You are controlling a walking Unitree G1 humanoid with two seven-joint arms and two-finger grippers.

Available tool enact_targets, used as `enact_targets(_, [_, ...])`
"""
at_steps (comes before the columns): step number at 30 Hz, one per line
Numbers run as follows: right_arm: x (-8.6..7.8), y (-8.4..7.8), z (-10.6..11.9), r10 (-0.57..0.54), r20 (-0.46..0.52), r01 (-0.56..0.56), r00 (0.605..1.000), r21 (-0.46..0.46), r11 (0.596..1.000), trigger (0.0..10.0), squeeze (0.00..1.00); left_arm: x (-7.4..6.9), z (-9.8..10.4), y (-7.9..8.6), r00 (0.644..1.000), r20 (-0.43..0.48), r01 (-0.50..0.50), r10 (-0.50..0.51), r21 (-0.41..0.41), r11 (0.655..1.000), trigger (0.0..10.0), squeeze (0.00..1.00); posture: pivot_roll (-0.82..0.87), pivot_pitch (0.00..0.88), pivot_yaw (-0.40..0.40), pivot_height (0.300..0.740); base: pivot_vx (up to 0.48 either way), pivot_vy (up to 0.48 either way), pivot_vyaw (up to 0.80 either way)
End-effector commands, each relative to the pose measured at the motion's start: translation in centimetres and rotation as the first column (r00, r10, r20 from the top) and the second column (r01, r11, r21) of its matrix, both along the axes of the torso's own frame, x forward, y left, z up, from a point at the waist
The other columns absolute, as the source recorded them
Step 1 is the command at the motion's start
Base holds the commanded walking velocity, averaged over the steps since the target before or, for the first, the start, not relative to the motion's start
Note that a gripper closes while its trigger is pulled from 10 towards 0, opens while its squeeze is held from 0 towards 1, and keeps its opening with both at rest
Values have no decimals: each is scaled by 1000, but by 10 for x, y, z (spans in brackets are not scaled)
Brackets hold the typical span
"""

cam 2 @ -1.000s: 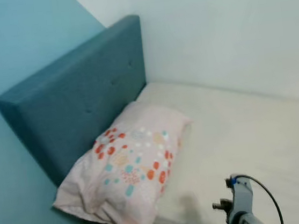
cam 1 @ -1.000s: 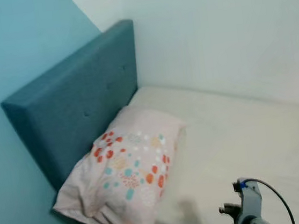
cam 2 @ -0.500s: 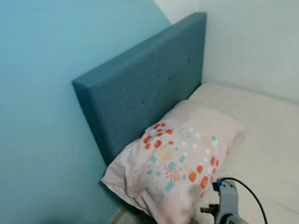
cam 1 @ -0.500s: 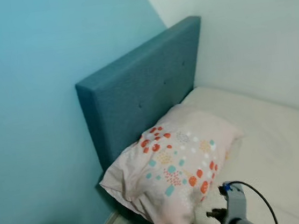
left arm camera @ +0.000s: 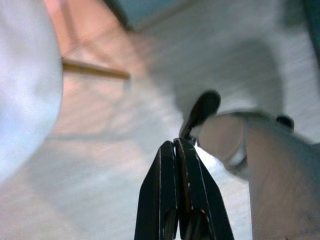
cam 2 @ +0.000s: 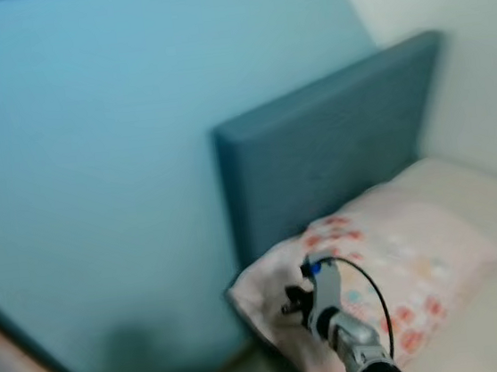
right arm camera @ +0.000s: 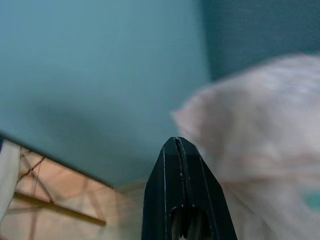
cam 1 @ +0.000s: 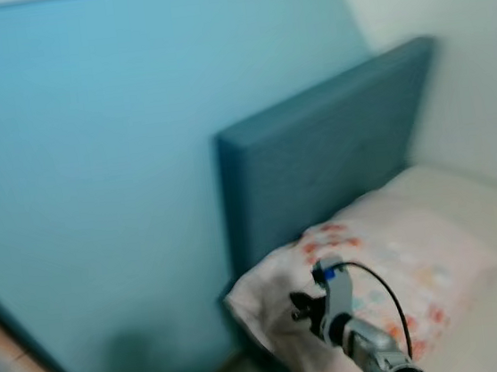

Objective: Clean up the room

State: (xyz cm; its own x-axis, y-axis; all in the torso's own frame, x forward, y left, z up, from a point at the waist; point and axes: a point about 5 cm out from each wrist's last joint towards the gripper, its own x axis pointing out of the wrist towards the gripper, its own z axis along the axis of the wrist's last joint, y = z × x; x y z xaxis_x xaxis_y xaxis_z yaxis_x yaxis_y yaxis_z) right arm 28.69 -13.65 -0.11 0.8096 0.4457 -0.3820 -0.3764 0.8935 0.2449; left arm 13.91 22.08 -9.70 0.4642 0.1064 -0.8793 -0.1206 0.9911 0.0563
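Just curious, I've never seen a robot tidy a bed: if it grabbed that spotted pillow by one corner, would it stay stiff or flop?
The pillow would probably flop: it looks puffy, with a wrinkled, sagging corner. It is likely light for its size. The shut right gripper is pointed near that corner.

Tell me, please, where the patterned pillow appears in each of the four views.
Left eye view: pillow lower right, below the blue headboard.
Right eye view: pillow lower right, same headboard above.
Left wrist view: floor beyond the shut left tool.
Right wrist view: pillow beyond the shut right tool.
Shared landmark: the headboard.
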Motion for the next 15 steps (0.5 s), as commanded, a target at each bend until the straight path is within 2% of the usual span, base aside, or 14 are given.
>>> enact_targets(1, [-1,2,-2,39,-6,-39,999,-50,998,10000,0,2,0,-4,999,-7,41,-41,-8,999,10000,0,4,0,-51,740,0,-458,756])
enact_targets(2, [-1,2,-2,39,-6,-39,999,-50,998,10000,0,2,0,-4,999,-7,41,-41,-8,999,10000,0,4,0,-51,740,0,-458,756])
enact_targets(3, [-1,3,-2,57,-11,-58,998,-88,994,10000,0,3,0,-5,999,-6,46,-46,-8,999,10000,0,4,0,-52,740,0,-461,769])
enact_targets(4, [-1,2,-4,67,-25,-70,997,-149,986,10000,0,4,0,-6,999,-4,49,-49,-11,999,10000,0,3,0,-52,740,0,-458,0])
enact_targets(5, [-1,2,-4,67,-25,-70,997,-149,986,10000,0,4,0,-6,999,-4,49,-49,-11,999,10000,0,3,0,-52,740,0,-458,0])
enact_targets(7, [-3,-1,-11,75,-84,-96,994,-275,957,10000,0,5,0,-7,999,-3,52,-53,-14,999,10000,0,2,0,-52,740,0,-461,0])
enact_targets(9, [-3,-1,-11,75,-84,-96,994,-275,957,10000,0,5,0,-7,999,-3,52,-53,-14,999,10000,0,2,0,-52,740,0,-461,0])
enact_targets(10, [-5,-3,-14,88,-109,-120,990,-329,937,10000,0,5,0,-7,998,-4,55,-55,-15,998,10000,0,2,0,-52,740,0,-461,0])
enact_targets(15, [-5,-13,-17,38,-170,-99,985,-369,924,10000,0,5,0,-7,999,-5,44,-44,-9,999,10000,0,3,0,-53,740,0,0,0])
